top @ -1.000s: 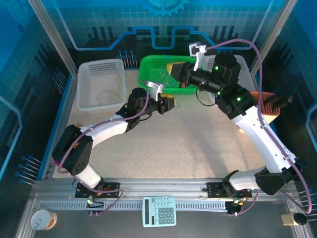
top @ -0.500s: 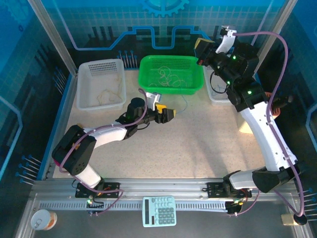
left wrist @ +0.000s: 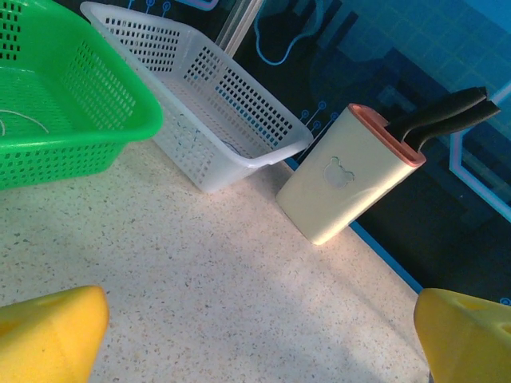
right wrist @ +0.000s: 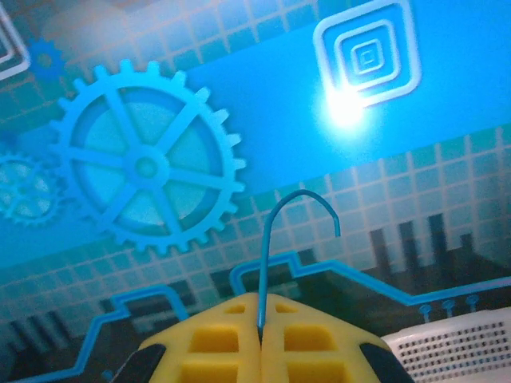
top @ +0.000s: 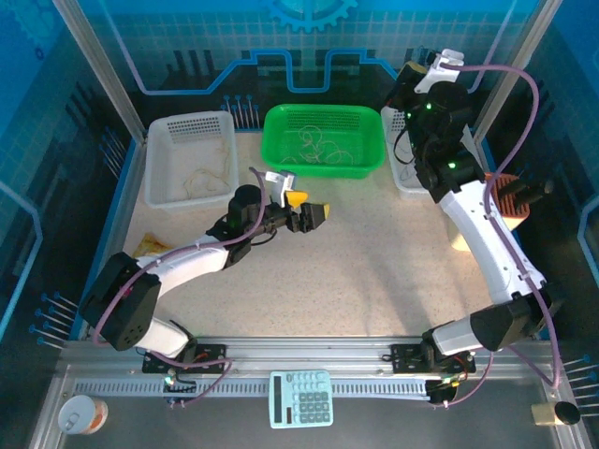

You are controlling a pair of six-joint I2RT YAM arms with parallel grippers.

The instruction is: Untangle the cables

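The right end effector [right wrist: 260, 317], raised far right, pinches one blue cable [right wrist: 271, 231]: a strand separated. The left end effector [top: 308, 207] hangs open and empty beside the green basket [top: 346, 170] holding the other cables [top: 318, 147]. Next, probably: drop the blue one into the white basket [left wrist: 239, 120].

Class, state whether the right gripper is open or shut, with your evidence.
Shut. The right gripper has its yellow fingers pressed together, pinching a thin blue cable that hooks upward.
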